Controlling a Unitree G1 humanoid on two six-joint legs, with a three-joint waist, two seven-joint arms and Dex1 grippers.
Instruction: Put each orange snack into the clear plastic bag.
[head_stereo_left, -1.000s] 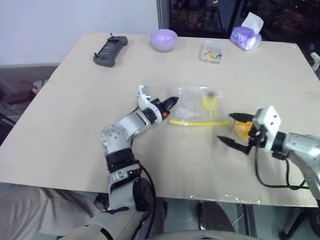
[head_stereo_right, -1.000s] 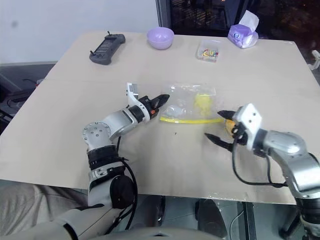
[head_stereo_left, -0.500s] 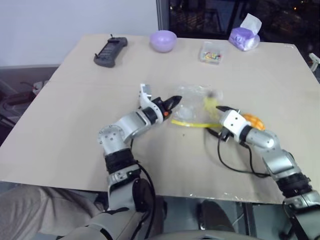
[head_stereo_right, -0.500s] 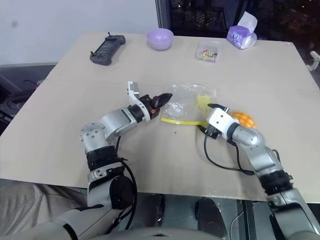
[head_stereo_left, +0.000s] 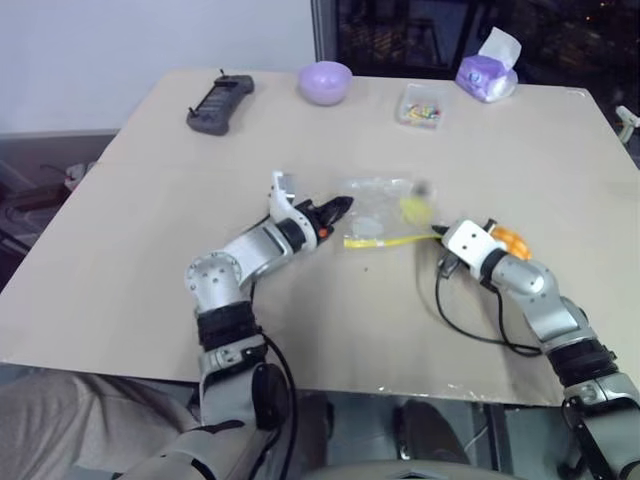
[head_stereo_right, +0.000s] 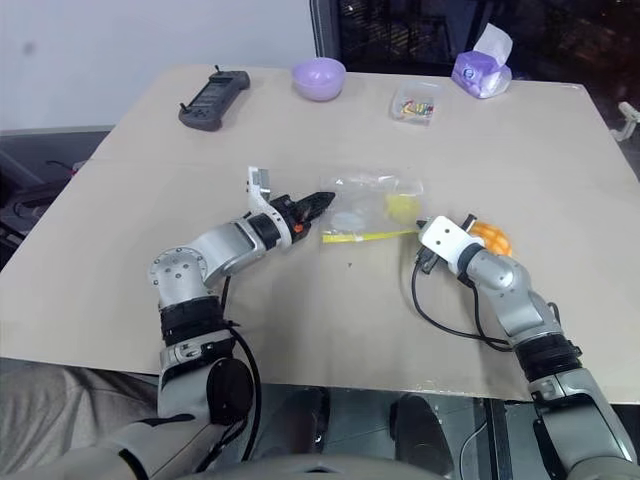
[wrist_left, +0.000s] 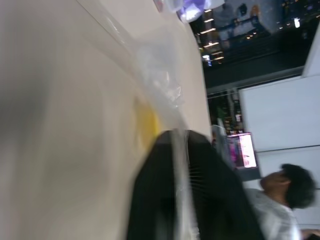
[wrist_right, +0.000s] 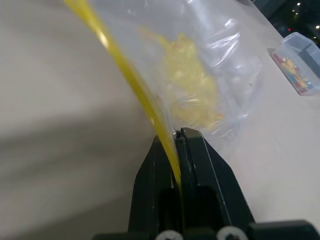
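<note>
Right gripper (wrist_right: 177, 134): fingers pinched on the clear plastic bag's (head_stereo_right: 375, 200) yellow sealing strip (wrist_right: 131, 91).
Left gripper (head_stereo_right: 322, 200): at the bag's other end, fingers close together, grip unclear.
Orange snack (head_stereo_right: 488, 236): beside right wrist.

No readable text anywhere right now: no label, brand or number legible on the handheld controller (head_stereo_left: 220, 98) at the desk's (head_stereo_left: 150, 260) far left corner, nor on the tissue pack (head_stereo_left: 488, 72) at the far edge.

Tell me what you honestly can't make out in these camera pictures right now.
- Round orange bun: partly hidden behind the right tool in the eye views.
- Yellow lump inside the clear plastic zip bag: blurred through crinkled film; unidentifiable.
- Small rigid clear box: its colourful contents too small to name.
- Left tool: blurred in the left wrist view; grip on the film unclear.
</note>
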